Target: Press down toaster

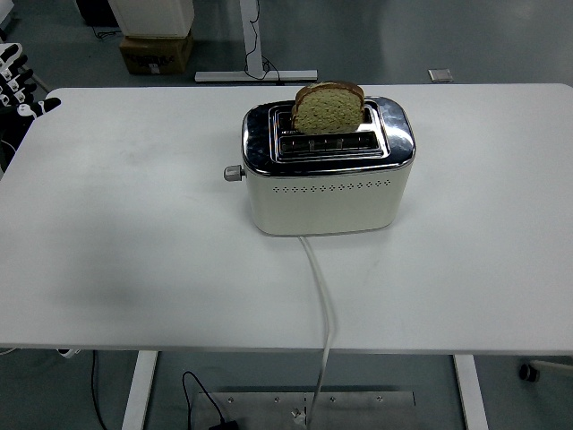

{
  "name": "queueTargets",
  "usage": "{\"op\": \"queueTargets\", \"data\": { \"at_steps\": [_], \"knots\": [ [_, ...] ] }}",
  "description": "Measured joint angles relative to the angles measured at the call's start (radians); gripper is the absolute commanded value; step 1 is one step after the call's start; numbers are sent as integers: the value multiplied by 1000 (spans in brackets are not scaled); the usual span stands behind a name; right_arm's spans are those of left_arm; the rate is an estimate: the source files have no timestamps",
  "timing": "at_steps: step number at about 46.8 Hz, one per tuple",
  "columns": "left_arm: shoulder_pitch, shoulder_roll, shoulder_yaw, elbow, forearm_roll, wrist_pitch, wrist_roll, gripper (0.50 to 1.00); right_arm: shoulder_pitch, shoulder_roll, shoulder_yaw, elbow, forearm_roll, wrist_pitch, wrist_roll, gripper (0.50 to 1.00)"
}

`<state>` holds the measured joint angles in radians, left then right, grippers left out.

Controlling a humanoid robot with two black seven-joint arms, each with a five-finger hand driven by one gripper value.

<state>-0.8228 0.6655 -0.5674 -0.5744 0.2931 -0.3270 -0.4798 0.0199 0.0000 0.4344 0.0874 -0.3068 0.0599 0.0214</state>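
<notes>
A cream toaster (327, 184) with a chrome top stands at the middle of the white table (125, 233). A slice of brown bread (328, 108) sticks up high out of its back slot; the front slot holds nothing. The small grey lever knob (233, 173) juts from the toaster's left end, in its raised position. Only the spread fingertips (20, 87) of my left hand show at the far left edge, beyond the table's back left corner, far from the toaster and holding nothing. My right hand does not show.
The toaster's white cord (320, 305) runs from its front over the table's near edge. A cardboard box (155, 52) and a desk leg (253, 54) stand on the floor behind the table.
</notes>
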Motion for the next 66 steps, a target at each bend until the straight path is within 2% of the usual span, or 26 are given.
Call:
{"op": "queueTargets", "data": {
  "at_steps": [4, 13, 20, 27, 43, 47, 54, 66],
  "knots": [
    [0, 25, 4, -42, 12, -4, -1, 1000, 0, 0, 0, 0, 0, 0, 0, 998],
    [3, 29, 7, -123, 93, -7, 13, 1000, 0, 0, 0, 0, 0, 0, 0, 998],
    [18, 37, 11, -180, 195, 7, 77, 1000, 0, 0, 1, 0, 0, 0, 0, 998],
    [43, 52, 12, -200, 254, 8, 83, 1000, 0, 0, 0, 0, 0, 0, 0, 998],
    [71, 148, 11, -327, 469, -15, 74, 1000, 0, 0, 1, 0, 0, 0, 0, 998],
    [71, 168, 11, -363, 545, -25, 49, 1000, 0, 0, 0, 0, 0, 0, 0, 998],
    [68, 173, 10, -388, 724, -25, 7, 1000, 0, 0, 0, 0, 0, 0, 0, 998],
    [65, 174, 10, -462, 875, -22, 2, 1000, 0, 0, 0, 0, 0, 0, 0, 998]
  ]
}}
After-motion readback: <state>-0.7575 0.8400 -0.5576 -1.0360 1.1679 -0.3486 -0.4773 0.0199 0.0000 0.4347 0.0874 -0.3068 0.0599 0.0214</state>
